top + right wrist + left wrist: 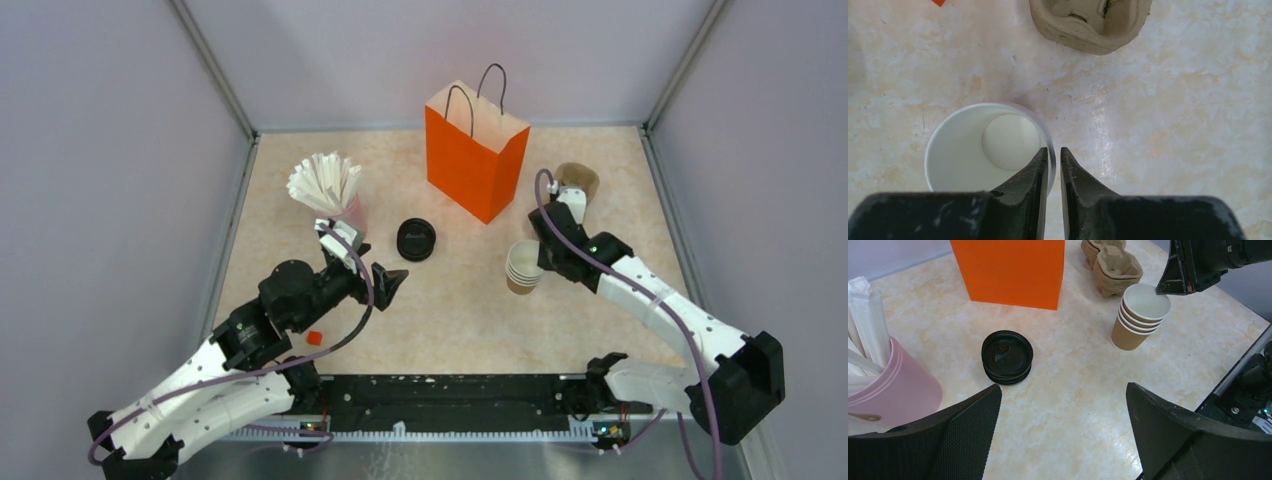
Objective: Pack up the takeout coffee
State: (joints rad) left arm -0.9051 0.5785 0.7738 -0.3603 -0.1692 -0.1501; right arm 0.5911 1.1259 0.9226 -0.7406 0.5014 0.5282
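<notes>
Several stacked cups [1133,327], top empty | left fingers [963,435] spread | right fingers [1033,185] straddle its rim, grip unclear

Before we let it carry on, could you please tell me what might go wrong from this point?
1. The right hand nips only the thin rim of the top cup, with one finger inside and one outside. The rim may buckle or slip out when lifted.
2. That cup is nested in the stack of cups, so the ones beneath might rise with it, or the whole stack might topple.
</notes>
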